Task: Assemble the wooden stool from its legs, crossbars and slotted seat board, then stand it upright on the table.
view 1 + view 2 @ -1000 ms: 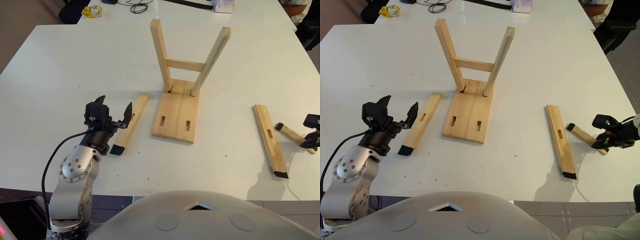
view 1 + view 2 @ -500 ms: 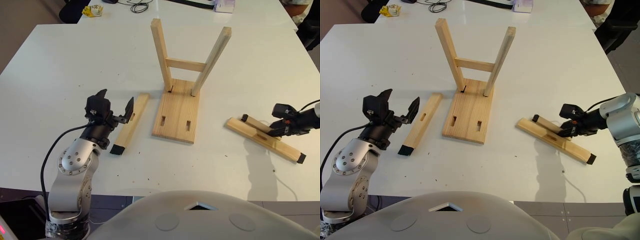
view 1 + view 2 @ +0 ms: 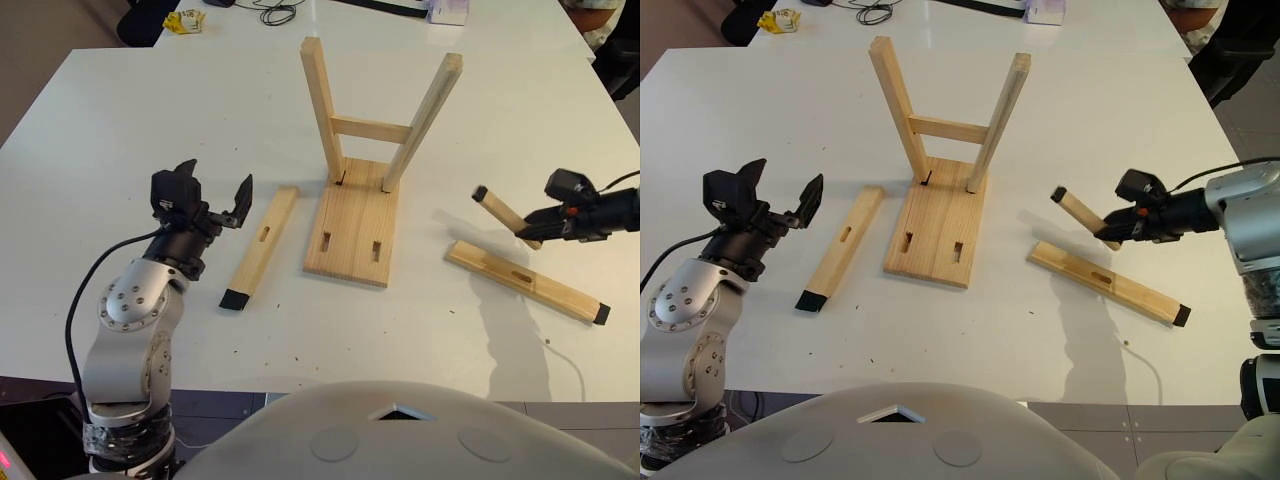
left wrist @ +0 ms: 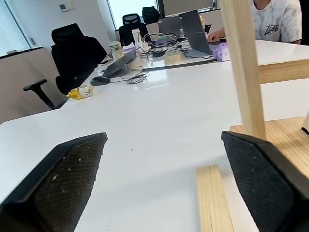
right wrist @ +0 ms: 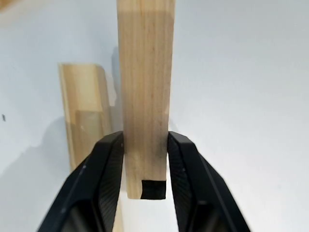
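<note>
Over the left part of the white tabletop (image 3: 150,110), the left gripper (image 3: 212,190) hovers with its fingers (image 4: 72,179) spread wide apart and nothing between them. Just to its right lies the left loose leg (image 3: 260,235), flat on the tabletop. Its slot faces up and its black tip points to the front edge.

At the middle of the tabletop the seat board (image 3: 355,230) lies flat. Its two far slots each hold an upright leg (image 3: 322,105), and the two legs are joined by a fitted crossbar (image 3: 370,128). The two near slots (image 3: 327,241) are open.

Toward the right edge, the right gripper (image 3: 535,228) has its fingers (image 5: 113,164) clamped on the loose crossbar (image 3: 500,210) close to one end. That bar is raised off the tabletop and tilted, with its black far end pointing up and toward the seat board. Below it the right loose leg (image 3: 525,282) lies flat and slanted. Its slot faces up and its black tip is nearest the front right corner.
</note>
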